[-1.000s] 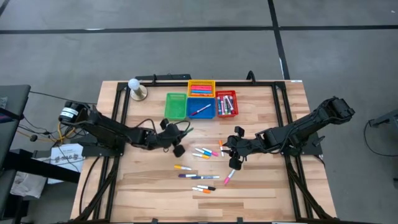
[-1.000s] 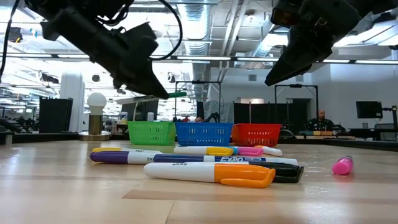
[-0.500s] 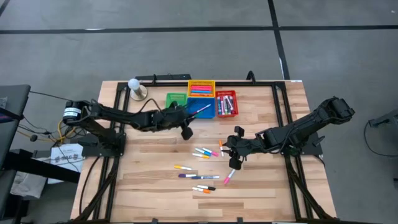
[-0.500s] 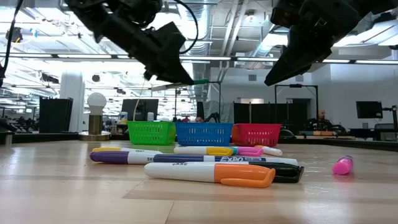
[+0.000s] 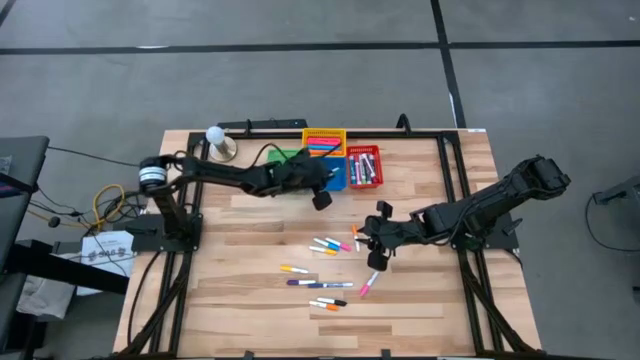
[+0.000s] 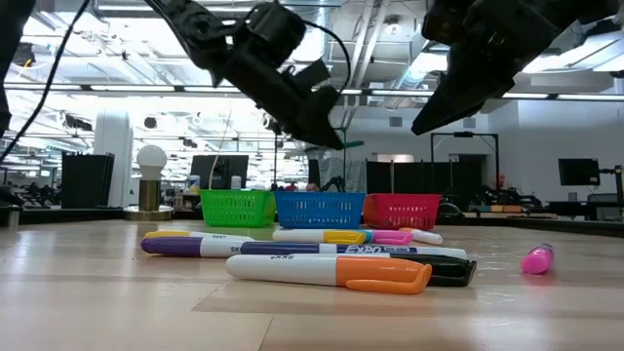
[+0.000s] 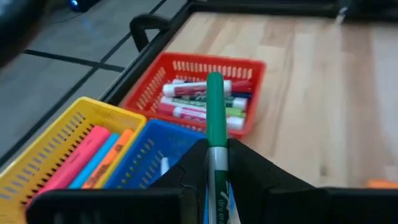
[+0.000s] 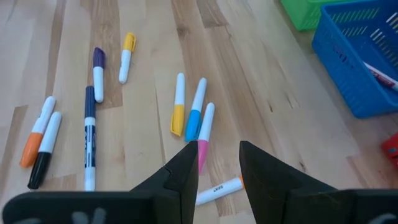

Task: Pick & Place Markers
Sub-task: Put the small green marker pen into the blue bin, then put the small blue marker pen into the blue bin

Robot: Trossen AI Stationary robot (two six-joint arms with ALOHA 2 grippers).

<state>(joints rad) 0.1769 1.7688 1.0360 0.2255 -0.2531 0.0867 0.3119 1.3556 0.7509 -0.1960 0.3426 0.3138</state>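
My left gripper (image 5: 321,190) hangs over the blue basket (image 5: 337,178), shut on a green-capped marker (image 7: 215,112). The marker's tip points toward the red basket (image 7: 205,93), which holds several markers. My right gripper (image 8: 217,171) hovers open above the table's middle (image 5: 374,248), with nothing between its fingers. A pink-capped marker (image 8: 204,137) lies just ahead of it. More markers lie flat on the wood (image 5: 322,286). My left gripper pinches the marker's white barrel (image 7: 214,177) between its two fingers. The marker lies along the fingers, and its green cap (image 7: 215,102) sticks out past the fingertips. The fingers come slanting down from the table's left. The marker is lifted clear, above the blue basket.
Four baskets stand in a cluster at the far middle: green (image 5: 283,160), blue, yellow (image 5: 323,142) and red (image 5: 364,166). A round white lamp (image 5: 217,140) stands at the far left. Bare wood lies near the table's front edge (image 5: 320,330).
My left gripper has swung from the table's middle left toward the far edge and the right, up to the baskets, rising a little and rolling. It has stayed shut on the green-capped marker, which went with it.
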